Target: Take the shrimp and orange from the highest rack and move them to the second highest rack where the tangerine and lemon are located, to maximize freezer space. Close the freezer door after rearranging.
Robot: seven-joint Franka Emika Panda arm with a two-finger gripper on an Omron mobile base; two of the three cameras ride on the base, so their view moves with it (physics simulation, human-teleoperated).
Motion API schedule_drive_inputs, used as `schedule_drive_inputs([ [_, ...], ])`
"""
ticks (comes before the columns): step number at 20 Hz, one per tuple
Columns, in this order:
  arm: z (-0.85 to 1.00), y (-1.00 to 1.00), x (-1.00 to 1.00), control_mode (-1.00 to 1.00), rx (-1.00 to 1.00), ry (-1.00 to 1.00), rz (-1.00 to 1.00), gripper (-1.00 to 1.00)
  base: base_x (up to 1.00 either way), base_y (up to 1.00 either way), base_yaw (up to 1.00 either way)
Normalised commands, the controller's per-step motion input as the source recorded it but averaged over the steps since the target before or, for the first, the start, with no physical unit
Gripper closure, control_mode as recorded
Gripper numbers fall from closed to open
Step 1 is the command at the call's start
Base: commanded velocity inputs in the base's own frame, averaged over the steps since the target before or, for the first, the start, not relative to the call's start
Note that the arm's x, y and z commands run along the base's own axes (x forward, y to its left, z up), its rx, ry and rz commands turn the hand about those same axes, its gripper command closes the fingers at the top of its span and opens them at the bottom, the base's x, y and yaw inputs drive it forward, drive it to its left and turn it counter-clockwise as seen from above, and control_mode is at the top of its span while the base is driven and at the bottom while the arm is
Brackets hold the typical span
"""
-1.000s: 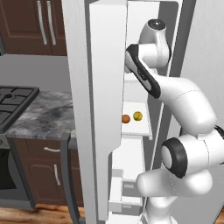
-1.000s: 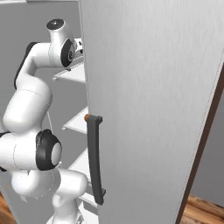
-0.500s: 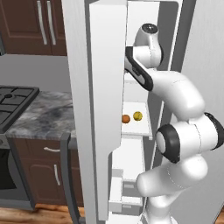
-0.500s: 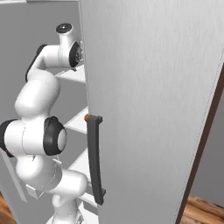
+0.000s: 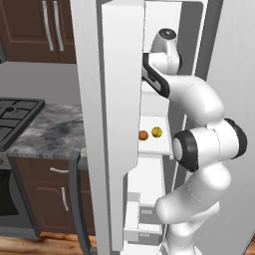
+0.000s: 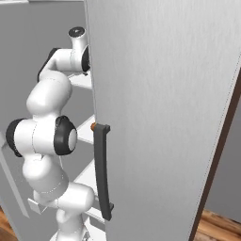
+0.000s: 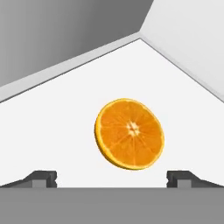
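Orange flesh is faced head-on: one cut orange is seen on the white rack, framed between the gripper tips, spread wide, nothing held or touched. Lower down, one tangerine and one lemon are counted side by side.

Home kitchen: open freezer, stove, granite counter, wood cabinets.

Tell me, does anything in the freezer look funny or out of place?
Nothing looks spilled or broken. The cut orange half lies flat on the white freezer rack, cut face toward the camera, between the open jaws. Lower down, a small orange tangerine and a yellow lemon sit side by side.
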Motion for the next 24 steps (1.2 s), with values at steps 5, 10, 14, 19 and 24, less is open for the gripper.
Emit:
schedule_drive_inputs([
  [5, -0.13, 0.00, 0.34, -1.00, 0.00, 0.00, 0.00, -1.00, 0.00, 0.00, 0.00],
  [10, -0.11, 0.00, 0.31, -1.00, 0.00, 0.00, 0.00, -1.00, 0.00, 0.00, 0.00],
  [14, -0.14, 0.00, 0.19, -1.00, 0.00, 0.00, 0.00, -1.00, 0.00, 0.00, 0.00],
  [19, -0.22, 0.00, 0.10, -1.00, 0.00, 0.01, 0.00, 1.00, 0.00, 0.00, 0.00],
  [24, -0.28, -0.02, 0.05, -1.00, 0.00, 0.02, 0.00, 1.00, 0.00, 0.00, 0.00],
])
